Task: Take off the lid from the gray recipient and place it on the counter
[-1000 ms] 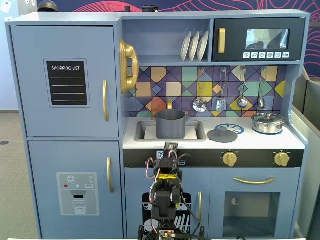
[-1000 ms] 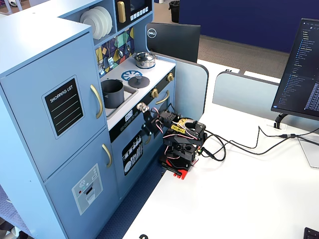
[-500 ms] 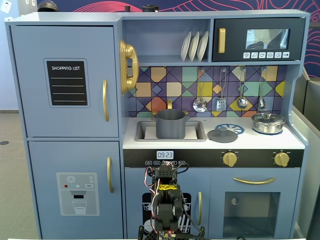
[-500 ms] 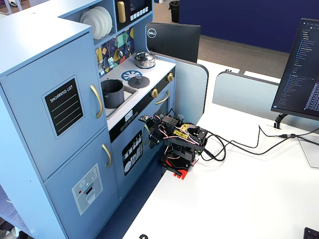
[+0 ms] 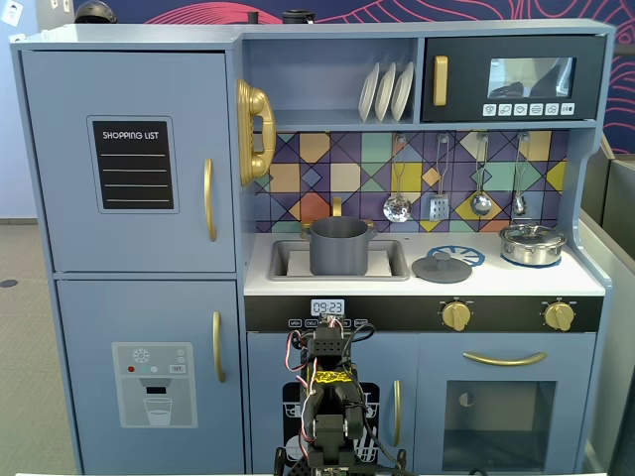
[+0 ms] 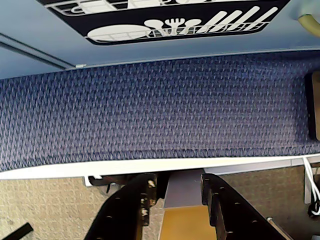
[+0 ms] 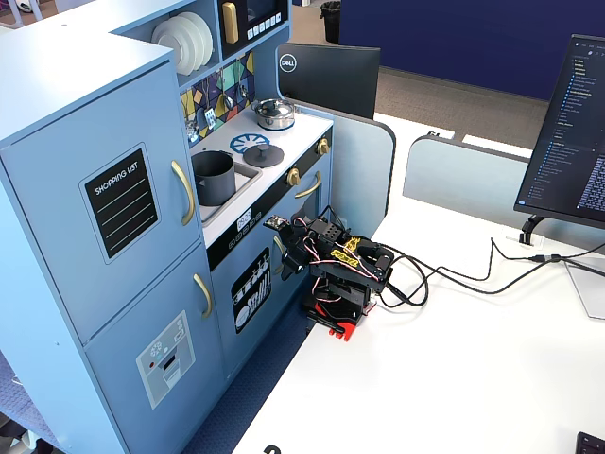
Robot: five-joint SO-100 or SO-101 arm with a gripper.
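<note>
On the counter lies the lid; gray recipient sits uncovered in the sink; gripper narrowly parted, empty.

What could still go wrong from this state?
The lid lies partly over the blue burner print near the counter front; a bump might slide it off. The gripper, jaws apart and empty, is folded low by the oven-side cabinet door; cables trail behind and could snag.
</note>
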